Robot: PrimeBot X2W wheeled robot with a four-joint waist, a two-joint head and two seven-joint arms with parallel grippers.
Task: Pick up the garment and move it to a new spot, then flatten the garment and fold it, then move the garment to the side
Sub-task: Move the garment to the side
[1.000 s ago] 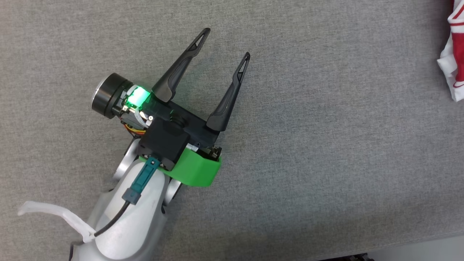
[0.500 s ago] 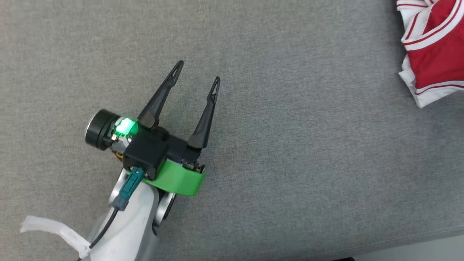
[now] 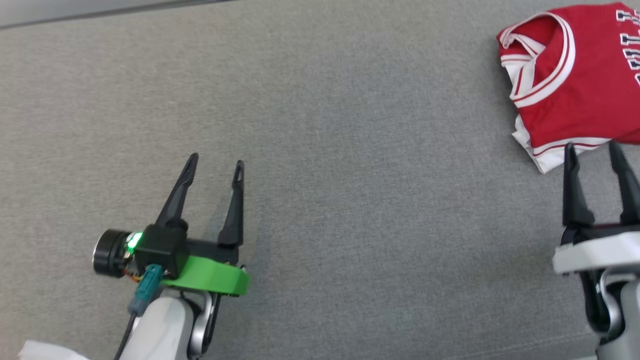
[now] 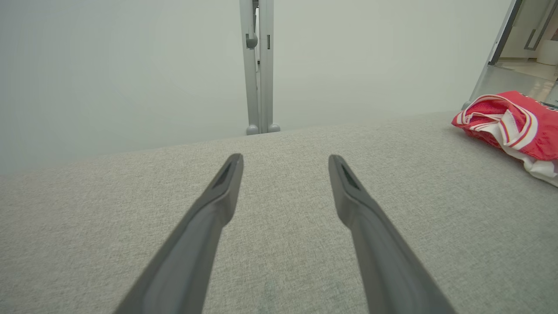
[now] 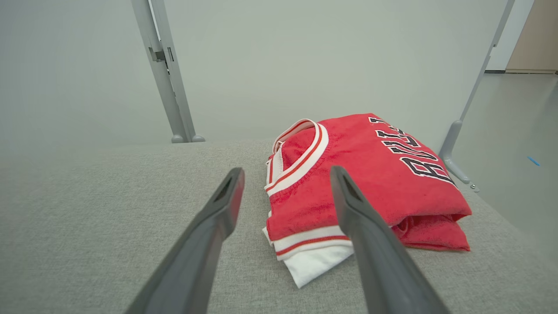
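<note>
Left pincer point(image 3: 216, 161): fingers apart, nothing between them, over bare grey padded top point(image 3: 350, 150).

Right pincer point(image 3: 591, 147): fingers apart as well, nothing held.

Shirt point(image 3: 565, 85): red, with white and red trim and dark lettering. It lies directly ahead of my right pincer, its white hem corner nearest the tips. The tips are at the hem or just short of it. I cannot tell whether they touch the cloth. From my left pincer the shirt is well off to the right and a little ahead, with open padding between.

Progress, as I judge it:
- The shirt sits as a compact, layered packet rather than spread out. The collar is turned on top and folded edges are stacked at the near side. I take the flattening and folding as done.
- The packet rests close to the right-hand edge of the top, away from the middle. The last move to the side looks finished, or nearly so.
- Left to do: little. Perhaps a final nudge if the spot is not far enough over, then drawing both arms clear.

Count:
- Shirts: one.
- Pincers: two, with two dark fingers each, so four fingers.
- Padded tops: one.
- Metal posts beyond the far edge, seen past my right fingers: one upright post point(image 5: 168, 78) ahead to the left, and one slanted leg point(image 5: 453, 144) ahead to the right.
</note>
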